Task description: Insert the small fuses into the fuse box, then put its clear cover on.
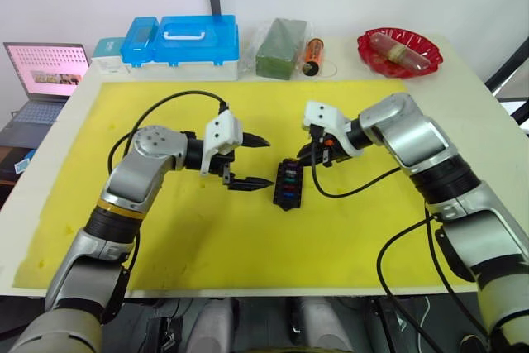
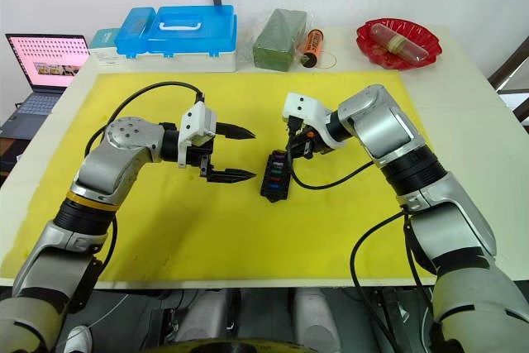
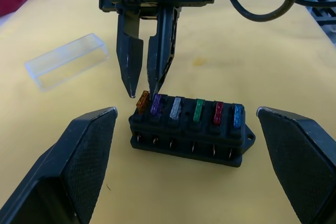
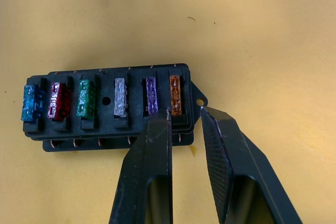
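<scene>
The black fuse box (image 1: pixel 288 184) lies mid-mat, between my two grippers. Several small fuses stand in one row of its slots: orange (image 4: pixel 175 94), purple (image 4: pixel 151 94), grey (image 4: pixel 120 97), green (image 4: pixel 84 98), red (image 4: pixel 58 100) and blue (image 4: pixel 30 103). Seen from the left wrist, the orange fuse (image 3: pixel 142 102) at the row's end leans a little. My right gripper (image 4: pixel 185 113) hovers just over that end, its fingers a narrow gap apart with nothing between them. My left gripper (image 1: pixel 268 162) stands wide open just left of the box. The clear cover (image 3: pixel 68 60) lies on the mat beyond the right gripper.
The yellow mat (image 1: pixel 207 229) covers most of the table. Along the back edge stand blue-lidded storage boxes (image 1: pixel 197 39), a bagged green block (image 1: pixel 281 49), an orange cylinder (image 1: pixel 312 55) and a red bowl (image 1: pixel 399 51). A laptop (image 1: pixel 45 72) sits off the table's left.
</scene>
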Action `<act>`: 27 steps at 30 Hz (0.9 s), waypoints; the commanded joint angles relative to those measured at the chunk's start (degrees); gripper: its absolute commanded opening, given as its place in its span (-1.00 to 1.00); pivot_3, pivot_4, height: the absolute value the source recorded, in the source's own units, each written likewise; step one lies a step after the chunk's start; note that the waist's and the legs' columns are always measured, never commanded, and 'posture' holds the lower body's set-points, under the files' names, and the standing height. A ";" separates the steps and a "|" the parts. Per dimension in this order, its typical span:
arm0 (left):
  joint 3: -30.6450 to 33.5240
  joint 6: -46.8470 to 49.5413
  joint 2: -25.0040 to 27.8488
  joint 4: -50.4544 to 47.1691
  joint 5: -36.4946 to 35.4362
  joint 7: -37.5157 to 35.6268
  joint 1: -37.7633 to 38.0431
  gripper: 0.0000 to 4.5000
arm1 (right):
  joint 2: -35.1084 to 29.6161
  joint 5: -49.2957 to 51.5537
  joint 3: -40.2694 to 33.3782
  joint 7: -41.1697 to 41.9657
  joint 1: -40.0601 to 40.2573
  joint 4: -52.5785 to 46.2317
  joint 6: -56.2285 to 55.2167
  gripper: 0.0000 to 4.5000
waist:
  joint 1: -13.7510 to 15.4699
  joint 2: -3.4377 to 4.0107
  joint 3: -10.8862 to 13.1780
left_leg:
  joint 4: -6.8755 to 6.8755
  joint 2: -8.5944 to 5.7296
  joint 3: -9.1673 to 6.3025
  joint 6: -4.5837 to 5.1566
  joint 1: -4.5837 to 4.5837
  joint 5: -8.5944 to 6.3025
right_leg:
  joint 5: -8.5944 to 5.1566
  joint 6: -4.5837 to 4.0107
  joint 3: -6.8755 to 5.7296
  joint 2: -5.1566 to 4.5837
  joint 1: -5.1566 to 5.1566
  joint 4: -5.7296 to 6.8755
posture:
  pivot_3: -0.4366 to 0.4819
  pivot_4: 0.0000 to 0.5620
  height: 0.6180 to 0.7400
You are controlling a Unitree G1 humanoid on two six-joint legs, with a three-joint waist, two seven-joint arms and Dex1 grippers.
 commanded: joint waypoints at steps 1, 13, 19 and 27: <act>0.51 -0.92 -0.07 -1.38 -0.12 -0.05 -0.66 1.00 | -0.09 0.81 -1.82 0.21 -0.96 -1.74 -0.19 -0.56 | 0.00 0.00 0.00 | 0.00 0.00 0.00 0.00 0.00 0.00 | 0.00 0.00 0.00 0.00 0.00 0.00 | -0.05 -0.47 1.00; 0.60 -1.35 -0.08 -0.64 0.13 -0.12 -0.94 1.00 | -2.93 2.86 -4.50 1.26 -1.59 -4.82 1.17 -0.56 | 0.05 0.00 0.00 | 0.00 0.00 0.00 0.00 0.00 0.00 | 0.00 0.00 0.00 0.00 0.00 -0.01 | -0.05 -0.47 1.00; 0.71 -1.38 0.13 -0.67 0.08 -0.16 -0.94 1.00 | -1.92 6.30 -9.56 -1.94 0.67 -8.35 2.21 -0.56 | 0.00 0.00 0.00 | -0.01 0.00 -0.01 0.00 0.00 0.00 | 0.00 0.00 0.00 0.00 -0.01 0.00 | -0.05 -0.47 1.00; 0.88 -1.03 0.25 -1.13 -0.02 0.16 -0.74 1.00 | 6.19 12.46 -19.99 -14.34 10.96 -14.60 2.54 -0.97 | 0.14 -0.02 -0.01 | -0.01 0.00 -0.01 0.00 0.00 0.00 | 0.00 0.00 0.01 0.00 -0.01 0.02 | -0.05 -0.47 1.00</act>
